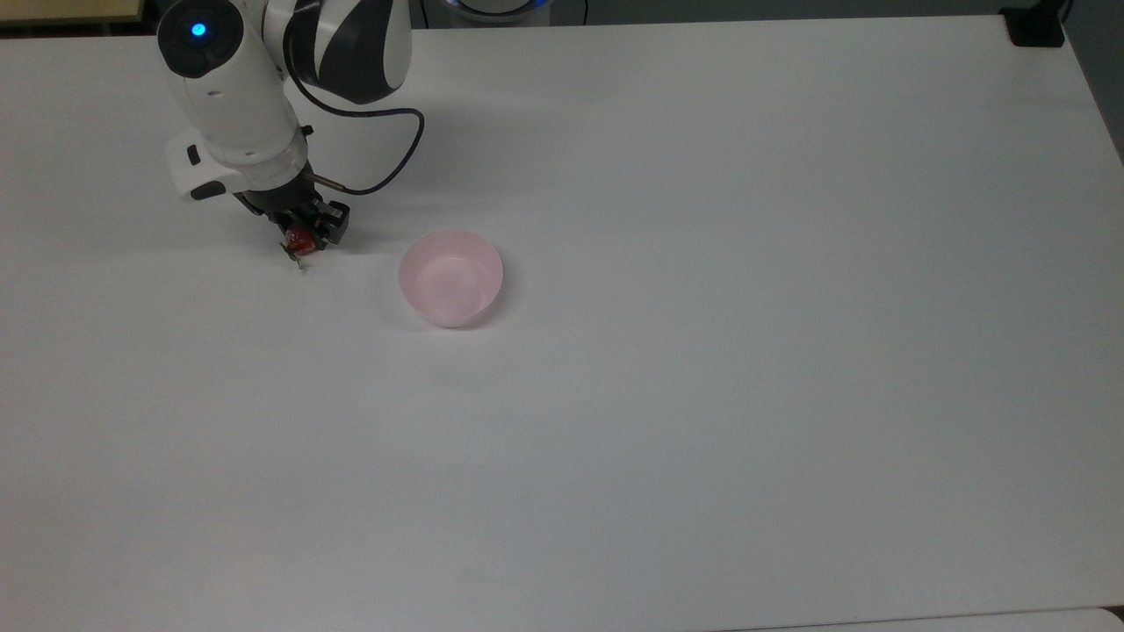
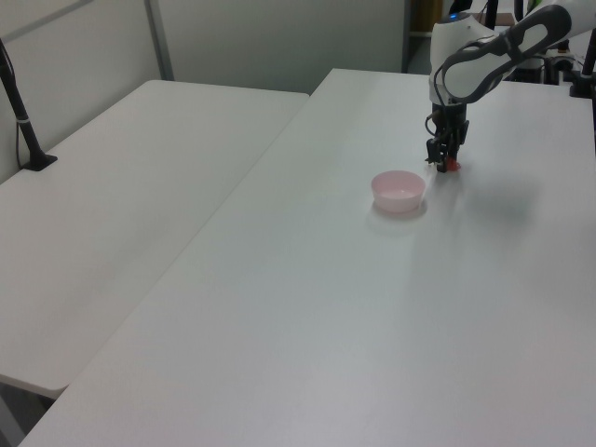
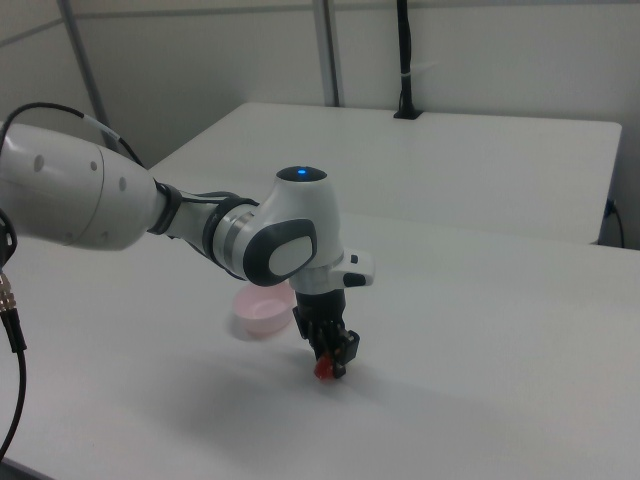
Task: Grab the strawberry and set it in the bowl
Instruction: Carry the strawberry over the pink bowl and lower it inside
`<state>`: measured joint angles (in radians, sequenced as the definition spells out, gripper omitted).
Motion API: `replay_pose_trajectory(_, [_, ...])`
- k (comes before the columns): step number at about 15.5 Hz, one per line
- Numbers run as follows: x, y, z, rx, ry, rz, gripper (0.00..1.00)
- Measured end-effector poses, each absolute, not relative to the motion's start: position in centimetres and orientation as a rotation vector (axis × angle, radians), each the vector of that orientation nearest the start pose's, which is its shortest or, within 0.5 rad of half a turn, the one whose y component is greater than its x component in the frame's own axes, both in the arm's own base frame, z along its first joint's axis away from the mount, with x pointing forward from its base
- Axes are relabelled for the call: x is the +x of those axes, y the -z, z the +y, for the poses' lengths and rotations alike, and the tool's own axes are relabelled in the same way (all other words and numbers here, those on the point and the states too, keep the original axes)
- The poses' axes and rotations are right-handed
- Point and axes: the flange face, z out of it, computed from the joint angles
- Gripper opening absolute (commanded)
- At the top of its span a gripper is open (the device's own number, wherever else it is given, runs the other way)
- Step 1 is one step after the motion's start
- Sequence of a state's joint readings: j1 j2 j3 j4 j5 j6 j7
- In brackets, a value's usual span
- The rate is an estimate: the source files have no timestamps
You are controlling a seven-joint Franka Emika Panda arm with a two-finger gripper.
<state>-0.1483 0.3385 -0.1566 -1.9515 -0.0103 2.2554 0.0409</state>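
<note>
Here your hand (image 1: 303,230) is down at the tabletop (image 1: 702,395), and its two black fingers (image 1: 336,221) sit on either side of the strawberry (image 1: 299,240). They look closed onto the fruit, with red showing between them in the top view and below their tips in the right view (image 3: 325,369). You can see the strawberry's green cap poking out toward the top view's lower left, away from the fingers. Whether the fruit rests on the tabletop or is lifted clear of it, you cannot tell from these views; it is at most barely off the surface.

Taking the bowl (image 1: 451,277) as your landmark: the strawberry and hand lie to the top view's left of it and slightly above, near but clearly apart, with bare tabletop between them. In the left view the hand (image 2: 441,163) stands just behind the bowl (image 2: 399,190) and to the left view's right, the strawberry (image 2: 449,167) a small red spot at the fingertips. In the right view the bowl (image 3: 262,310) peeks out from behind the arm, to the right view's left of the hand (image 3: 333,352).

The bowl sits upright on the tabletop, pale pink, with nothing inside it. Your arm's white wrist (image 1: 230,96) leans in from the top view's upper left, a blue light glowing on its joint, and a dark cable (image 1: 386,154) loops from the wrist toward the bowl's side.
</note>
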Motion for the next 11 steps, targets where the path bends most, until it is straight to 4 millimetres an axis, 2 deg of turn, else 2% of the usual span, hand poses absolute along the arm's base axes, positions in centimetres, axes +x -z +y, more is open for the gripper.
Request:
replay_pose_trajectory(3, [58.5, -30.7, -17.6, -3.153, -0.055, 0.517, 0.38])
replay_pose_trajectory(6, [59.4, -31.7, -16.2, -3.152, -0.035, 0.476, 0.38])
replay_pose_trajectory(11, [61.7, -37.1, -11.5, -3.137, -0.012, 0.396, 0.38])
